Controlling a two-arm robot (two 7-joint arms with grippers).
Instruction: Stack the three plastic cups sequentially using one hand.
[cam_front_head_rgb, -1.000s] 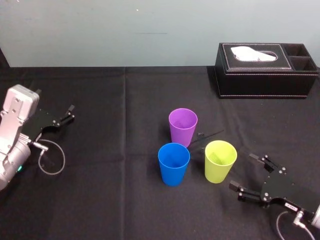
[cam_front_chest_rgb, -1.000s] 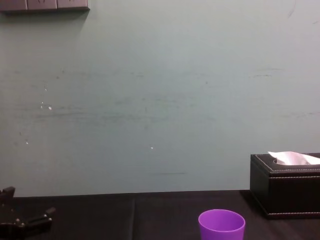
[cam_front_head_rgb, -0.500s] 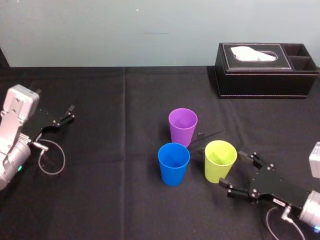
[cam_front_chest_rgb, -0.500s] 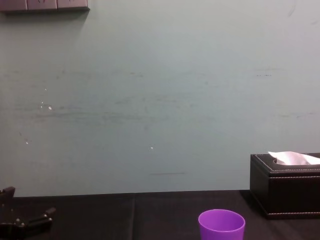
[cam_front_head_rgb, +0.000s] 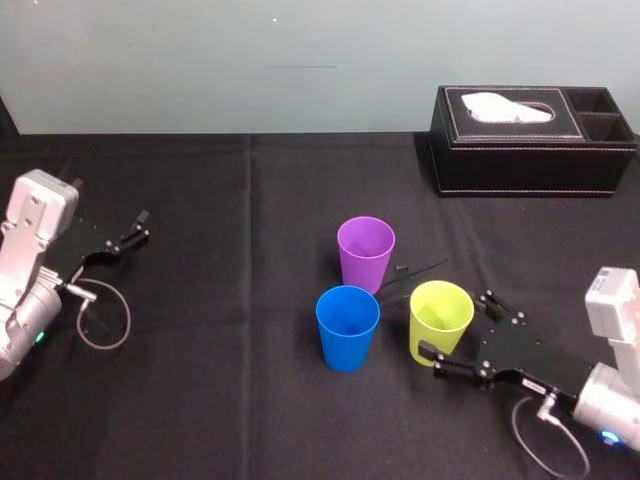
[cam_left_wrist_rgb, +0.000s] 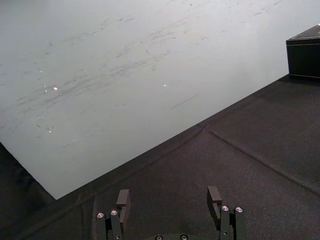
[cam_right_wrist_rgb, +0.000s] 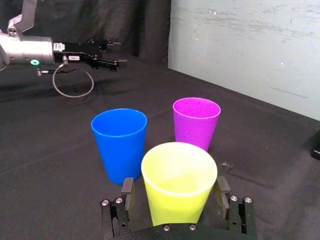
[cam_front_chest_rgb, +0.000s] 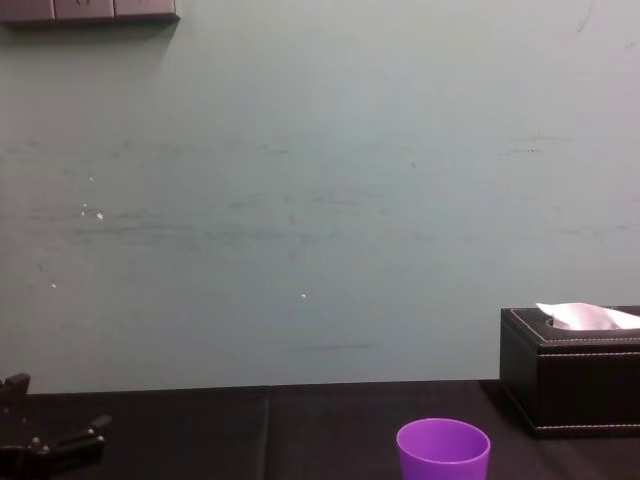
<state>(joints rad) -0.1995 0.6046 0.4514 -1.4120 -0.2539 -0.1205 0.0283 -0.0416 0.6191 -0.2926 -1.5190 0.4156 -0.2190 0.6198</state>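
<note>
a: where was the right gripper (cam_front_head_rgb: 458, 324)?
b: lower right of the head view, low over the black table (cam_front_head_rgb: 230, 400). its jaws were spread wide, one on each side of the yellow-green cup (cam_front_head_rgb: 440, 312). the right wrist view showed a thin gap between each finger and the cup wall, so it sat astride the cup without gripping it.
a: and the cup itself?
b: upright on the cloth, mouth up, right of centre and toward the bottom of the head view.
a: the others?
b: the blue cup (cam_front_head_rgb: 347, 328) stood upright just left of it, near but apart. the purple cup (cam_front_head_rgb: 366, 252) stood a little farther back, above the gap between those two in the frame and close to the blue one's rim. each stood on its own, not nested.
a: the other arm?
b: the left gripper (cam_front_head_rgb: 137, 228) sat at the left edge, mid-height, well apart from the cups, with its fingers parted over bare cloth.
a: anything behind?
b: a black tissue box (cam_front_head_rgb: 530, 150) at the upper right, by the wall.
</note>
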